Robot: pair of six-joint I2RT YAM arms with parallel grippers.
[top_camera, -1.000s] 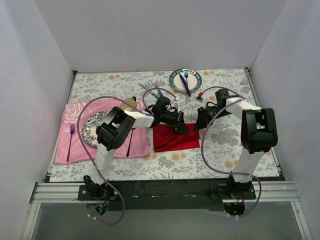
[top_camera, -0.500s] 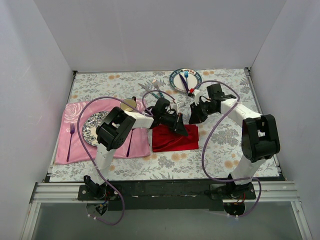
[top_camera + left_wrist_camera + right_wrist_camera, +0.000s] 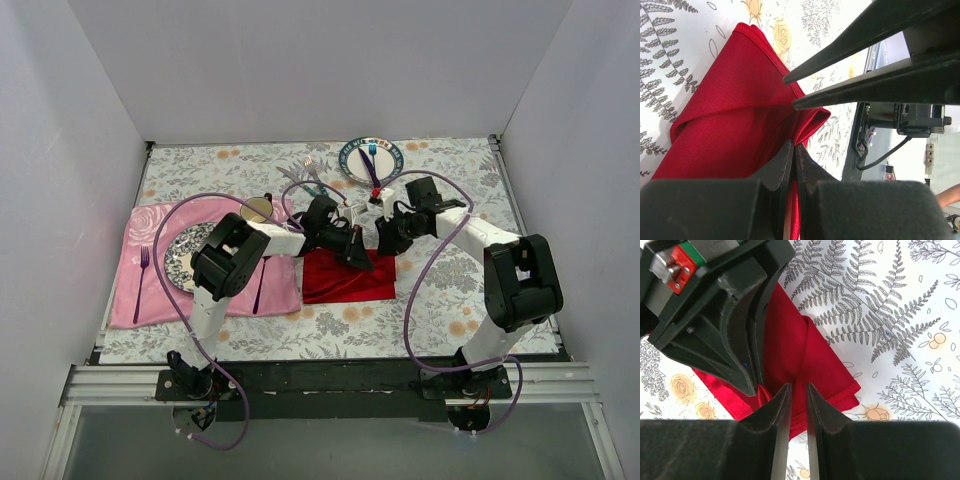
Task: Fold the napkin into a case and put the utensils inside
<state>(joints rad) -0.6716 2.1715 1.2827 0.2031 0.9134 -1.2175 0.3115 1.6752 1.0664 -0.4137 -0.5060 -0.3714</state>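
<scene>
The red napkin lies folded on the floral tablecloth in front of both arms. My left gripper is shut on a raised fold of the napkin in its right part. From the right, my right gripper hangs just over the napkin, close beside the left one. Its jaws stand a narrow gap apart, with a crease of cloth running up to the tips. In the top view the left gripper and right gripper almost meet. The teal-handled utensils lie further back.
A pink placemat on the left carries a patterned plate, a purple fork and a purple utensil. A cup stands behind it. At the back, a plate holds blue and purple cutlery.
My right gripper has swung left and slightly back, closing in on the left gripper over the napkin's right part. The left gripper has kept its hold on the fold.
</scene>
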